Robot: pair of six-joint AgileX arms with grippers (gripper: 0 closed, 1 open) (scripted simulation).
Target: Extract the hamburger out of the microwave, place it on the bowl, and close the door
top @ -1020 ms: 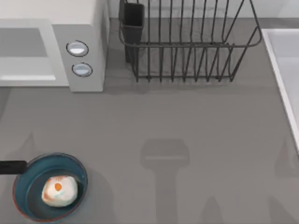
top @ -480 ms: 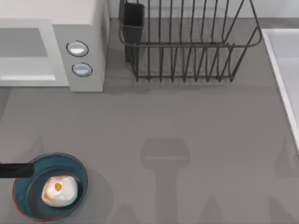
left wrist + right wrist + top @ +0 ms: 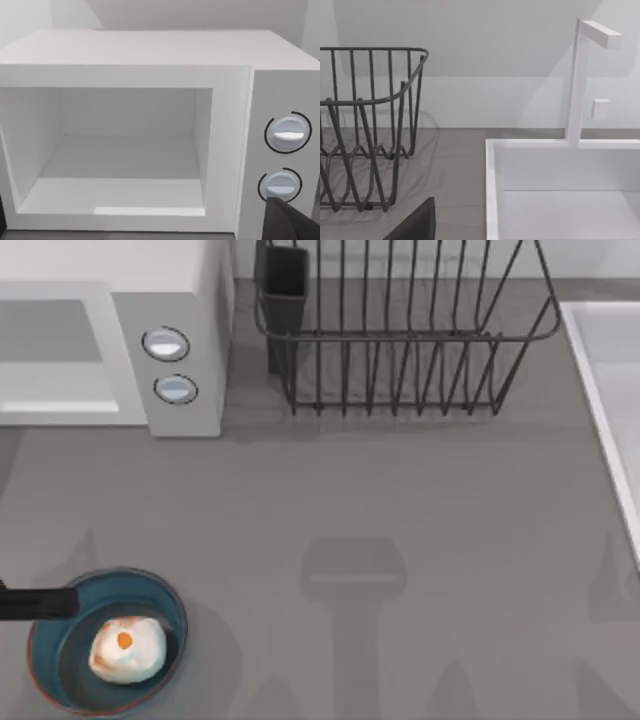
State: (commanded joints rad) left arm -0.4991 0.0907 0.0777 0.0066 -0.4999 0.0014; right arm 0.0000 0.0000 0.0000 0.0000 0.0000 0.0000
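The hamburger [image 3: 127, 649], a whitish lump with an orange spot, lies inside the teal bowl [image 3: 60, 680] at the table's front left. A black finger [image 3: 40, 602] of my left gripper reaches in from the left edge over the bowl's far rim, apart from the hamburger. In the left wrist view one dark finger shows at the picture's bottom right corner, holding nothing. The microwave [image 3: 185, 300] stands at the back left, and its cavity [image 3: 120, 160] faces the left wrist camera, open and bare. The door is out of view. A dark part of my right gripper [image 3: 417, 224] shows near the sink.
A black wire dish rack [image 3: 400, 340] stands at the back centre, right of the microwave. A white sink basin [image 3: 610, 390] with a tall white faucet [image 3: 580, 80] runs along the right edge. Grey countertop spreads across the middle.
The left gripper's black finger has slid a little to the right and slightly nearer, farther over the bowl's rim. The hamburger and bowl have not moved.
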